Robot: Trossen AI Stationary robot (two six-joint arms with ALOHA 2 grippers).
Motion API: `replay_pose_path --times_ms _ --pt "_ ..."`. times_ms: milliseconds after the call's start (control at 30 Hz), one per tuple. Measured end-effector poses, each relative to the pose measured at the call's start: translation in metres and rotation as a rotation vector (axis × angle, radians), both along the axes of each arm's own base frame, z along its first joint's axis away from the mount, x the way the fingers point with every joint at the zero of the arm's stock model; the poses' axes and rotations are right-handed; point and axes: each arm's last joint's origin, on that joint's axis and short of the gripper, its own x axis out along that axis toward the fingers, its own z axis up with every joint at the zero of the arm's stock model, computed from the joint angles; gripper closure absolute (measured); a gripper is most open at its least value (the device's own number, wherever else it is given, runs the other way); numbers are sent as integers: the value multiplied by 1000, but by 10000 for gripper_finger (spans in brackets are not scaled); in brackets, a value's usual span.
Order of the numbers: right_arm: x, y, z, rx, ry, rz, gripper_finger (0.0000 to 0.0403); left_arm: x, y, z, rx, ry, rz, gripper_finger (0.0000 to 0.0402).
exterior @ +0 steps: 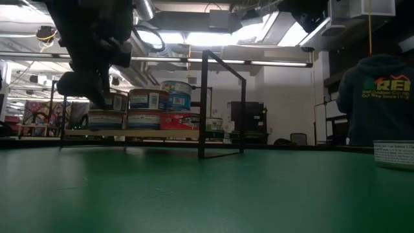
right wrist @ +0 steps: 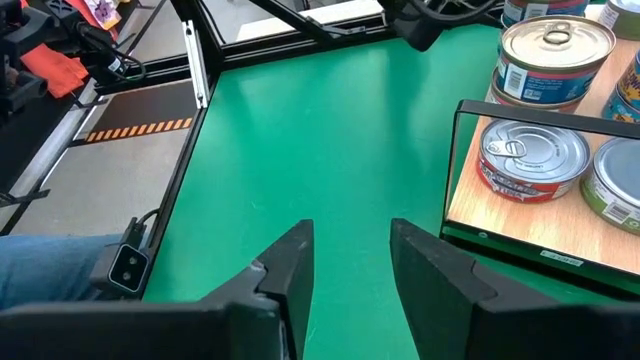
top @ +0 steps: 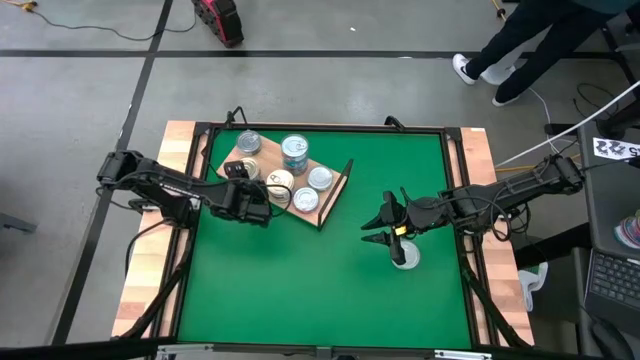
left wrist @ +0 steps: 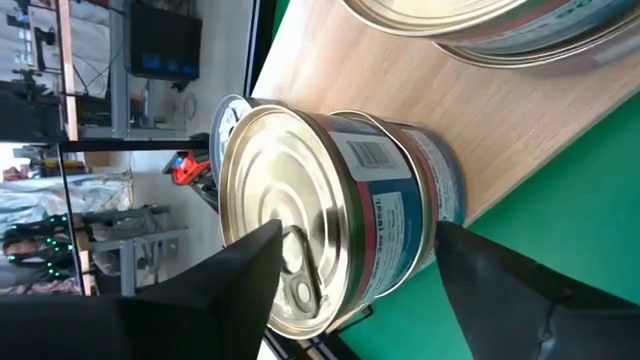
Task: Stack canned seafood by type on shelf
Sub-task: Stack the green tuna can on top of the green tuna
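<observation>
Left gripper point(left wrist: 357, 235) at the near edge of the shelf point(left wrist: 540, 120), fingers spread wide on either side of an upright can point(left wrist: 330, 200); shows a sliver of green between one finger and the can's side, so looks let go rather than gripped. Sits on top of another can, right at the board's edge, lid up and round axis vertical, so offers no preferred side for a pinch. Calls, by the look of it, for a straight pull back away from the stack, clear of the neighbouring cans point(top: 295, 152) just beside. Right gripper point(right wrist: 350, 235) well apart over the mat point(top: 300, 290), fingers narrowly parted and holding nothing, well above a lone can point(top: 405, 256), which lies far nearer this arm than the left. Flat green mat between shelf and lone can. Beyond the table a person point(exterior: 375, 97) in a hooded top.
</observation>
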Motion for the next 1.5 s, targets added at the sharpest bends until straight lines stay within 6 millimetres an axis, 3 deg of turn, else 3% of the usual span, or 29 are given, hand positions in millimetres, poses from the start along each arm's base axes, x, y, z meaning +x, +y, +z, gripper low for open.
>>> replay_pose_path --times_ms 300,633,800,1033,1267,1500 --pt "0 0 -1 -3 8 0 269 2 -1 5 11 -14 -1 137" --pt "-5 -2 -10 -36 112 3 269 21 -17 39 3 -102 -104 140" --pt "-12 -2 -17 1 225 32 269 30 -31 58 -26 -254 -109 140" --pt "-23 -2 -28 124 423 -33 269 54 -56 73 -125 -595 -166 139" --pt "-39 23 -32 74 480 12 269 81 -79 86 -292 -895 -259 139" --pt "-59 59 -37 -23 491 149 269 115 -105 77 -347 -1014 -456 139"
